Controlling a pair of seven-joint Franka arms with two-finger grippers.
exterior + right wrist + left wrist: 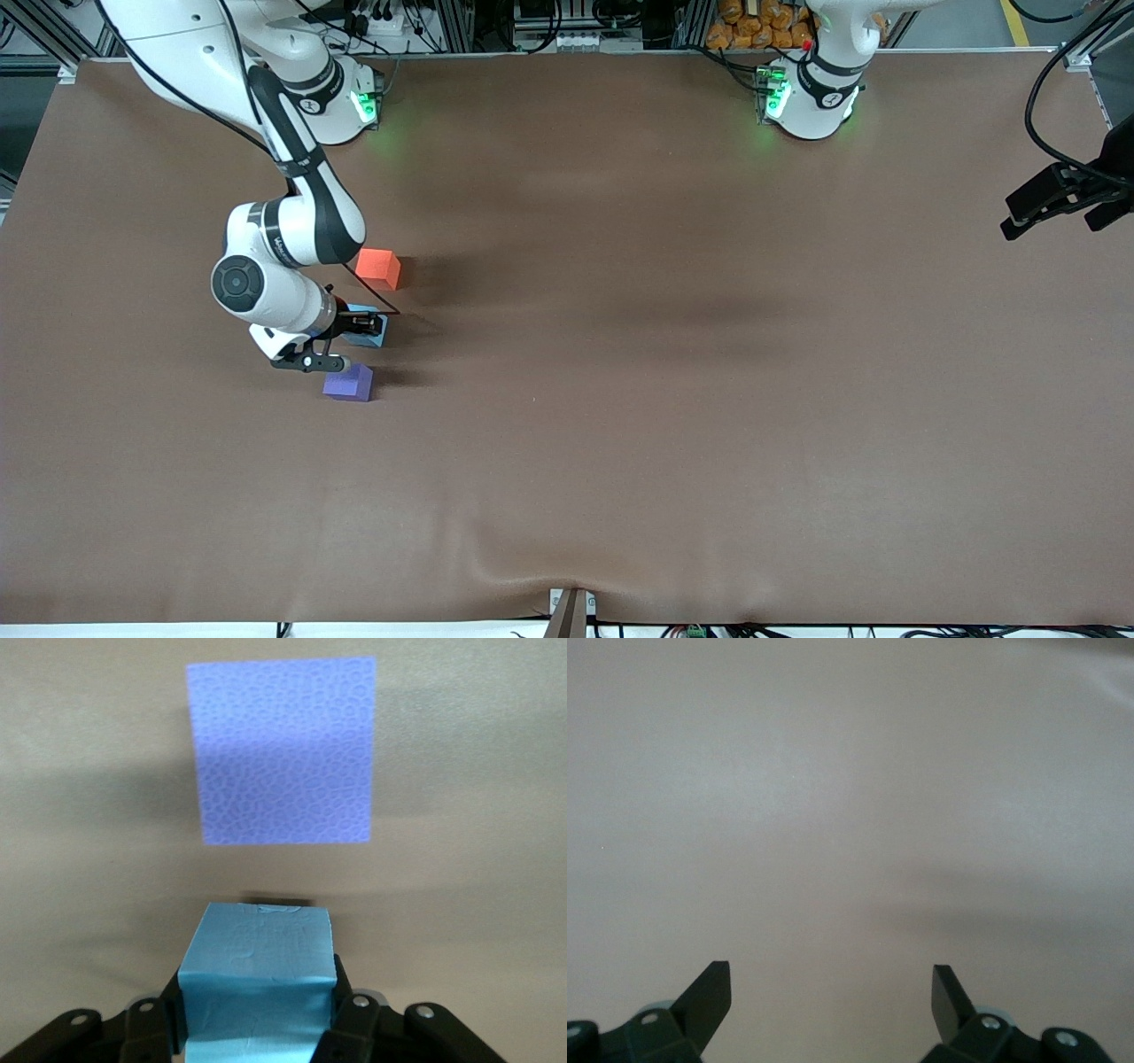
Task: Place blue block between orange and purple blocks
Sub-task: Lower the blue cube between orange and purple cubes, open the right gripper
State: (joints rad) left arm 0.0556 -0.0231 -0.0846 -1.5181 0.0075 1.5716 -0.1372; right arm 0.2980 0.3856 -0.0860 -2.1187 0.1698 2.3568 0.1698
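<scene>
The light sky-blue block [369, 329] sits between the orange block [379, 268] and the purple block [350, 383], toward the right arm's end of the table. My right gripper [358, 324] is shut on the blue block, low at the table. In the right wrist view the blue block [257, 966] fills the gap between the fingers [344, 992], with the purple block [283, 751] just ahead of it. The orange block is out of that view. My left gripper [1054, 217] waits open and empty at the left arm's end of the table, and its wrist view [831, 988] shows only bare table.
The brown table cover [620, 399] stretches wide around the three blocks. The arm bases [806, 97] stand along the table's edge farthest from the front camera. A small clamp [571, 611] sits at the edge nearest that camera.
</scene>
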